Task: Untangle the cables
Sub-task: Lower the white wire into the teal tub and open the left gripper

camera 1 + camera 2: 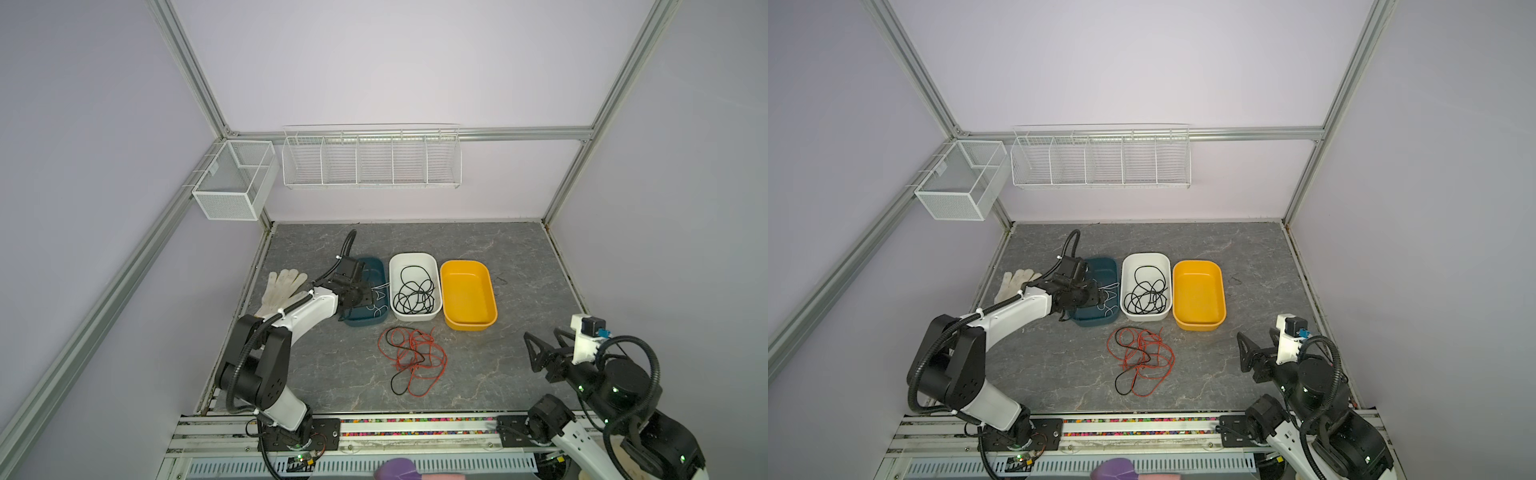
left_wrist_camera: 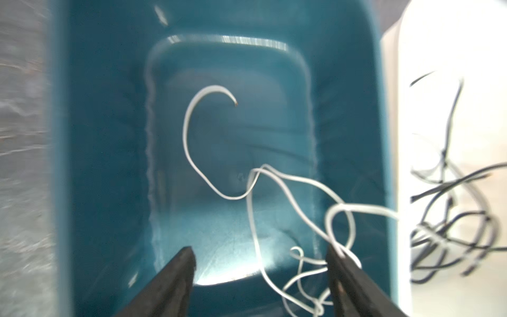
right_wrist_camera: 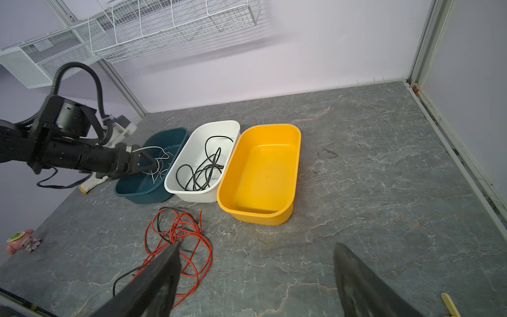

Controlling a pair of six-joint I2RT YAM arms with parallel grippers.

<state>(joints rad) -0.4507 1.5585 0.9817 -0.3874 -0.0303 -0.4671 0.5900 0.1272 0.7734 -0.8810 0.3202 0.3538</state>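
White cable (image 2: 189, 131) loose in the teal bin (image 2: 109, 137), jaws spread above it.
It curls between and beyond the left gripper (image 2: 260, 252)'s spread jaws, one loop against a jaw. Black cables (image 1: 415, 293) lie coiled in the white bin (image 1: 413, 259) beside that jaw. The red-and-black tangle (image 1: 417, 353) lies on the counter (image 1: 519, 270) well to the left of the right gripper (image 3: 256, 245)'s jaws, also spread, holding nothing.

Overhead stereo pair, wrist views lower

In both top views left arm (image 1: 307, 311) hid part of teal bin (image 1: 368, 322) and glove (image 1: 282, 286). Left wrist view was blurred; white cable (image 2: 185, 131) ran off frame. Purple object (image 1: 395, 467) at near edge was cut off, unidentifiable.
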